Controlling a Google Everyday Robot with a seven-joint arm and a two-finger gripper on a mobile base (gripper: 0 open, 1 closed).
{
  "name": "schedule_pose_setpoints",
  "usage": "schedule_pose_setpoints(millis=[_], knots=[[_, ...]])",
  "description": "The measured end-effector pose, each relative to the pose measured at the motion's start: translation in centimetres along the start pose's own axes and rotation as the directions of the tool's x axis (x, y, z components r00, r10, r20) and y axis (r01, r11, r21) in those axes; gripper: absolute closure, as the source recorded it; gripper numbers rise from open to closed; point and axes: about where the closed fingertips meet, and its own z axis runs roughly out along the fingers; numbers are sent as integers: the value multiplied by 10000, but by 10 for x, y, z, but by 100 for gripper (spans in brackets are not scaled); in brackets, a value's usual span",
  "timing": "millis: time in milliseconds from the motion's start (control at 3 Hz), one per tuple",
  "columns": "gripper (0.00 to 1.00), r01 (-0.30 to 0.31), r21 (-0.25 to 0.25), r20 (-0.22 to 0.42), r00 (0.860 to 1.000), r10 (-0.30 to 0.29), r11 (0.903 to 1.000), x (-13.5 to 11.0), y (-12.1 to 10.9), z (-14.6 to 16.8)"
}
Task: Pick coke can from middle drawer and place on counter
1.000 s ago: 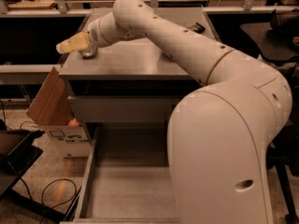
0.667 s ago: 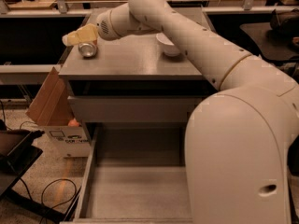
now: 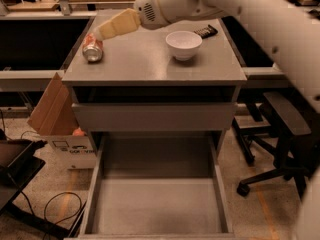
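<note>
1. The coke can (image 3: 92,48) is on the counter (image 3: 150,64), towards its near left corner and close to the left edge. Its silver top faces the near side, so it seems tipped or lying down rather than upright, though this is not certain.
2. The gripper (image 3: 102,32), a pale yellow wedge, hangs just beyond the can on its far right side, though whether its tip touches the can or is only near it cannot be told. Whether it is open or closed cannot be told either, and nothing appears to be lifted in it.
3. The white arm (image 3: 235,6) reaches in from the upper right, across the far side of the counter.
4. A white bowl (image 3: 184,44) stands on the right half of the counter, well apart from the can. A small dark object (image 3: 206,31) lies just beyond it.
5. The middle drawer (image 3: 155,206) is pulled out below, towards the near side, with its grey floor bare.
6. The step in hand looks like backing off after letting go. To do it well, the gripper should draw up and away to the far right. It must not brush the can, which could roll off the left edge.
7. One second ago the gripper sat over the can and hid most of it. Since then it has come off, and the can now shows in full. The arm's bulk, which hid the bowl and the drawer's right side, has swung to the right.
</note>
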Motion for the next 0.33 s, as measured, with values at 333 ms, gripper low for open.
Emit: schedule_pose_setpoints(millis=[333], knots=[[0,207,411,281,9994,-218,9989,16,35,-60]])
